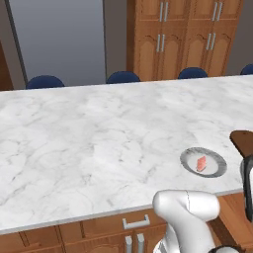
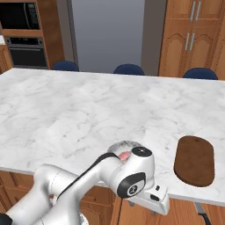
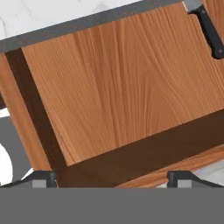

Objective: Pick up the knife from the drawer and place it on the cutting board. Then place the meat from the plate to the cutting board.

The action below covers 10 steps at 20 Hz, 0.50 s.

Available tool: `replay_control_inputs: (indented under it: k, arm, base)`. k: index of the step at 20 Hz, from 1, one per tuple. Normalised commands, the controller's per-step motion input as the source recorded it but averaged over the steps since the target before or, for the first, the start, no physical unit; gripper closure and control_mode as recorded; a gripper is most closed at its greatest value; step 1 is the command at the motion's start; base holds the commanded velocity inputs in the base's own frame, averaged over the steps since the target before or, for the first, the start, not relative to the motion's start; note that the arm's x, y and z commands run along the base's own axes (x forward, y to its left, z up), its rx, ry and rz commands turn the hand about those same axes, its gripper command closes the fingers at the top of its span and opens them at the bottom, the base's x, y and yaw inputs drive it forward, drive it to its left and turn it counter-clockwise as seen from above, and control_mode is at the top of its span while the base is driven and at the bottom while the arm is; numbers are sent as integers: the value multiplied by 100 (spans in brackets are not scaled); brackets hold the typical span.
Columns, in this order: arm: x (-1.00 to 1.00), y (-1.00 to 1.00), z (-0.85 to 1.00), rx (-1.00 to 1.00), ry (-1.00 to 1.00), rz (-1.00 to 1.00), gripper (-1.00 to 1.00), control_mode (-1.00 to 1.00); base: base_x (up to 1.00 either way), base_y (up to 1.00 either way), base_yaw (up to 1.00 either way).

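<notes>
Hand [image 3: 112,177] over drawer [image 3: 131,92]; knife [image 3: 209,29] far corner.

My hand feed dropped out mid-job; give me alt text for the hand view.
An open light-wood drawer with dark brown walls lies below the camera, a black-handled knife in its far corner. The gripper fingertips stand wide apart over the near wall.

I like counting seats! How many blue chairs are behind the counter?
4: dark blue rounded chair backs along the marble counter's far edge, far left, middle, right, and cut off at the right border. More may be hidden.
</notes>
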Motion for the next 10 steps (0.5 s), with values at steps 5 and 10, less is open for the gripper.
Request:
replay_control_inputs:
  k: [5, 10]
  arm:
    - [5, -47, -42, 4, 10, 0, -100, -100]
    - [9, -44, -44, 7, 14, 0, -100, -100]
  base:
    - [0, 0, 0]
    - [0, 0, 0]
